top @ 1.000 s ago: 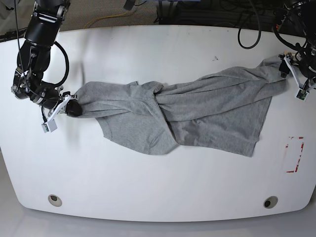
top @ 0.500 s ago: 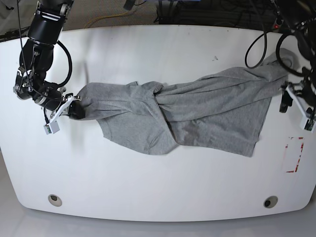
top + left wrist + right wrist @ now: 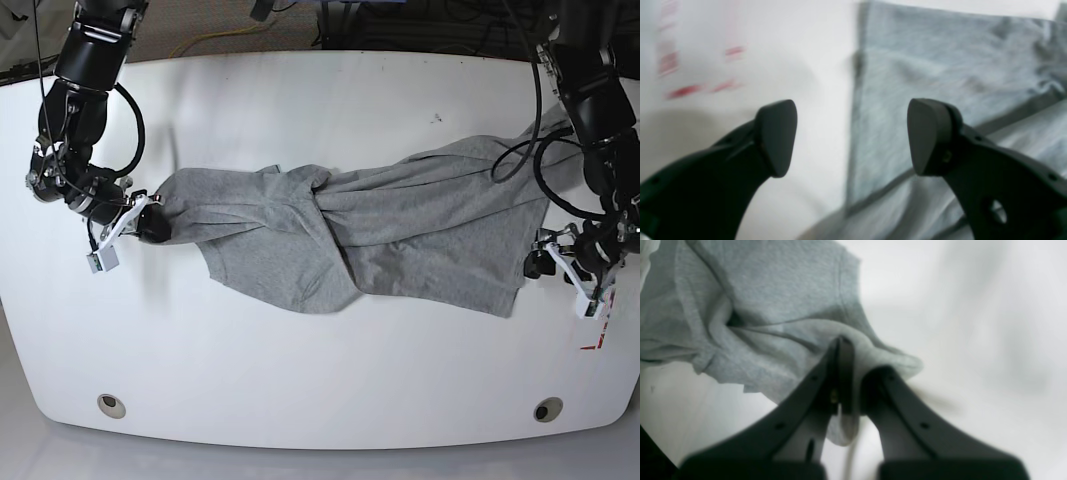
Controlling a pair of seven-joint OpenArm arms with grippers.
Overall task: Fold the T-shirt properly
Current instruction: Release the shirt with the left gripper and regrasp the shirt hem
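The upper corner of the T-shirt (image 3: 400,225) has been let go by the left gripper (image 3: 560,268), which has been brought down beside the hem corner, spread wide and empty. A fresh grasp there is judged next. The far end is pinched in the closed right gripper (image 3: 140,218). The shirt is stretched, twisted, across the bench (image 3: 320,390); bare room is left in front.

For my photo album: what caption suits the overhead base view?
Right gripper pinches one end of the crumpled T-shirt; open left gripper hangs by the other.
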